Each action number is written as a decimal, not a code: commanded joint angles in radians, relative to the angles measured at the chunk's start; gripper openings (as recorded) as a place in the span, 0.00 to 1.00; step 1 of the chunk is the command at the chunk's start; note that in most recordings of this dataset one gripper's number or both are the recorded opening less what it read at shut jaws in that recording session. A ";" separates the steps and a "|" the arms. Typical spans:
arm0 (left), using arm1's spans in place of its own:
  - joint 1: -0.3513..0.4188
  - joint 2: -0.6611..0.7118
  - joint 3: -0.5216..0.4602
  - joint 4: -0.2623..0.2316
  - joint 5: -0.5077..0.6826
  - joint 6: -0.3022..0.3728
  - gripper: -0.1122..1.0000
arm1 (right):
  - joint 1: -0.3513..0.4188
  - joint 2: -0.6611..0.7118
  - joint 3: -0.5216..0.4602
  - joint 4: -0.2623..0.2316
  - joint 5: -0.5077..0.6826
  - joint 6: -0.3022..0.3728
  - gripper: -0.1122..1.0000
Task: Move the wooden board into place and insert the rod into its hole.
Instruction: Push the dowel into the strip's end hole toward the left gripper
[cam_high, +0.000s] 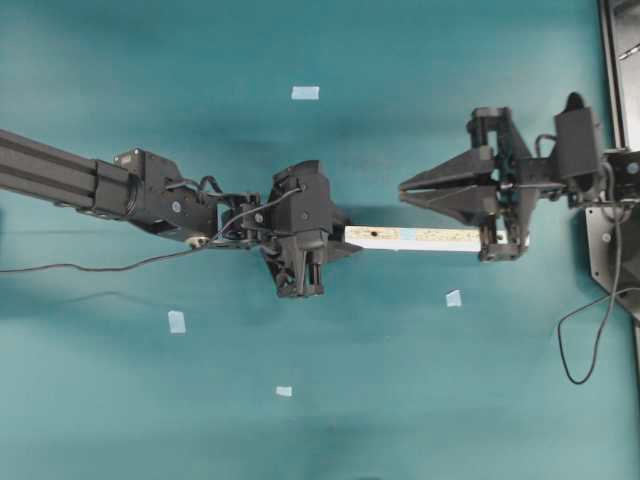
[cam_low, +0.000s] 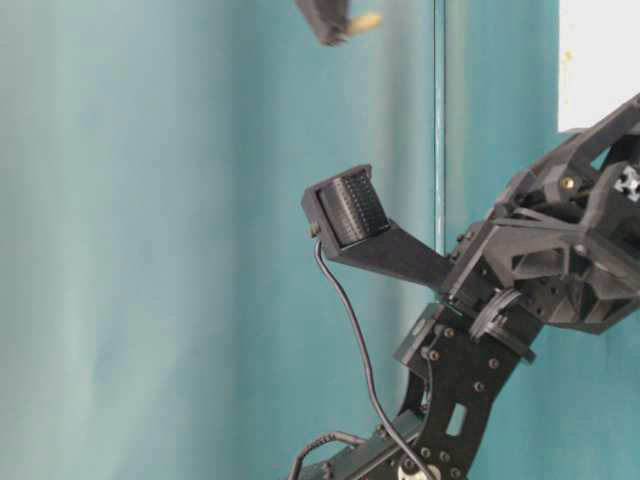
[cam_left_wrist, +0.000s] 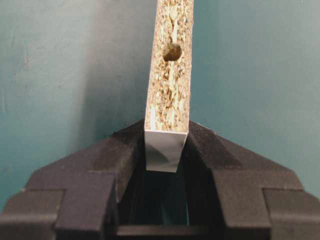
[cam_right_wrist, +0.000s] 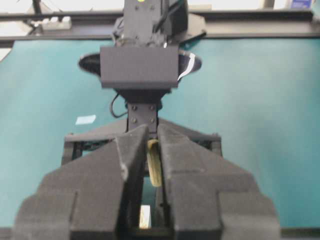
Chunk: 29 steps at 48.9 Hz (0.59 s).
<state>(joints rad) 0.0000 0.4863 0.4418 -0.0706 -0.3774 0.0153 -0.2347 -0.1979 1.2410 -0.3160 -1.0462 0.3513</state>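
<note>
The wooden board (cam_high: 440, 238) lies lengthwise between the two arms, its raw chipboard edge facing up. My left gripper (cam_high: 342, 238) is shut on the board's left end. In the left wrist view the pads (cam_left_wrist: 131, 150) clamp the white end of the board (cam_left_wrist: 169, 95), and a dark hole (cam_left_wrist: 172, 51) shows in the upper edge. My right gripper (cam_high: 403, 189) points left, beside the board's middle. It is shut on the rod (cam_right_wrist: 154, 167), a small cream peg upright between the jaws. The rod tip also shows at the top of the table-level view (cam_low: 362, 20).
Several light-blue tape squares lie on the teal table: one at the back (cam_high: 305, 93), one front left (cam_high: 177, 321), one front right (cam_high: 454, 298), one in front (cam_high: 284, 391). A black frame (cam_high: 618, 60) runs along the right edge. An arm's body (cam_low: 540, 270) shows at the lower right of the table-level view.
</note>
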 joint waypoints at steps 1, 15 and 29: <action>-0.015 -0.009 -0.005 0.002 0.014 -0.011 0.31 | -0.003 0.057 -0.026 0.005 -0.063 -0.003 0.18; -0.015 -0.009 -0.008 0.002 0.014 -0.011 0.31 | -0.003 0.201 -0.063 0.005 -0.141 -0.006 0.18; -0.015 -0.009 -0.003 0.002 0.014 -0.011 0.31 | 0.008 0.265 -0.066 0.000 -0.149 -0.006 0.18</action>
<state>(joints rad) 0.0000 0.4863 0.4403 -0.0721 -0.3743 0.0153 -0.2347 0.0675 1.1858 -0.3145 -1.1842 0.3467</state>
